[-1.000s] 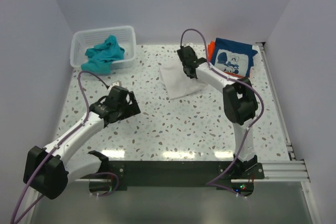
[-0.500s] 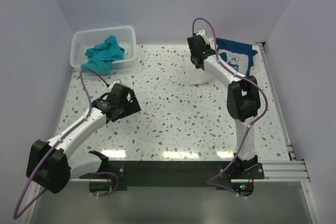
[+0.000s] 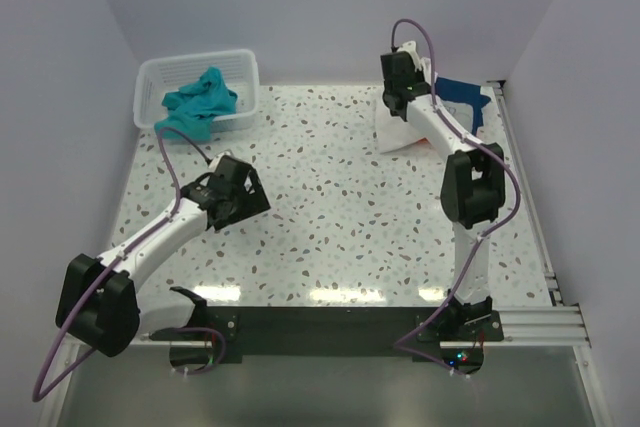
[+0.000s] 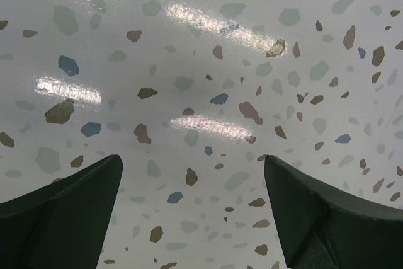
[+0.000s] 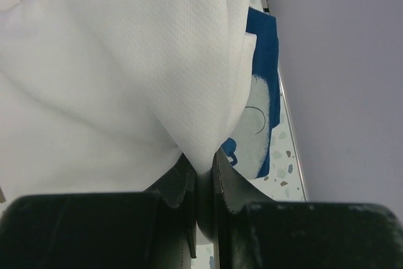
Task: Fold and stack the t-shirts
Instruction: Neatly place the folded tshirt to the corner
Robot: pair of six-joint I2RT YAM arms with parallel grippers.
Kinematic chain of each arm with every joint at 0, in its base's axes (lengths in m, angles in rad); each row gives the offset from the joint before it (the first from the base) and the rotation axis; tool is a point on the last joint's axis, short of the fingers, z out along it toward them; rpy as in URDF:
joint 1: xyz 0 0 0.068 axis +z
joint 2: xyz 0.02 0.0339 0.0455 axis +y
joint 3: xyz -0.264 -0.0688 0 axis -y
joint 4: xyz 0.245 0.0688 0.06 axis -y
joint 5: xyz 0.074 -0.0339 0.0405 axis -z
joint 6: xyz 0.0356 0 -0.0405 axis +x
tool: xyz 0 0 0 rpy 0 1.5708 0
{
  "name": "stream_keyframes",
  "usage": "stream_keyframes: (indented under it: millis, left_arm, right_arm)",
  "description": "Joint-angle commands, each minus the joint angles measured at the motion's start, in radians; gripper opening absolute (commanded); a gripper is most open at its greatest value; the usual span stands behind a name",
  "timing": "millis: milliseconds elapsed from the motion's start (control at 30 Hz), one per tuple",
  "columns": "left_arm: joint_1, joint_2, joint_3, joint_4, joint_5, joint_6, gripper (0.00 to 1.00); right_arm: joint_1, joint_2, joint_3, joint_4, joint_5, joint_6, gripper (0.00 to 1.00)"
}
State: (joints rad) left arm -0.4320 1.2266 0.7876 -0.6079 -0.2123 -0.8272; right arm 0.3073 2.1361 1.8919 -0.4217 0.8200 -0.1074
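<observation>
I had the right pincer point(image 5: 201, 171) pinching the white shirt point(image 5: 113, 80) at the bench's point(image 3: 330, 197) far right, just beside the navy shirt point(image 5: 264, 48). The left pincer point(image 4: 192, 206) hung spread over the bench; the teal shirt point(image 3: 203, 97) lay in the far-left basket point(image 3: 150, 75).

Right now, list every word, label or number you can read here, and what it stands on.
None can be read.
The navy t-shirt bears a white cartoon print, with no letters showing.
The white t-shirt and the basket show no marking.
</observation>
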Motion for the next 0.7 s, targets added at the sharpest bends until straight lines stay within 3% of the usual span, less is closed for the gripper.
stream_keyframes:
  millis: [0, 300, 667]
  left_arm:
    - [0.009, 0.004, 0.048, 0.033, -0.001, -0.004, 1.0]
    - [0.013, 0.013, 0.056, 0.03, -0.009, -0.006, 1.0]
    - [0.015, 0.059, 0.071, 0.04, 0.002, -0.003, 1.0]
  right_arm:
    - [-0.005, -0.029, 0.101, 0.043, 0.031, 0.006, 0.0]
    - [-0.031, 0.031, 0.249, 0.003, 0.034, -0.014, 0.0]
    - [-0.102, 0.008, 0.216, -0.015, -0.01, 0.047, 0.0]
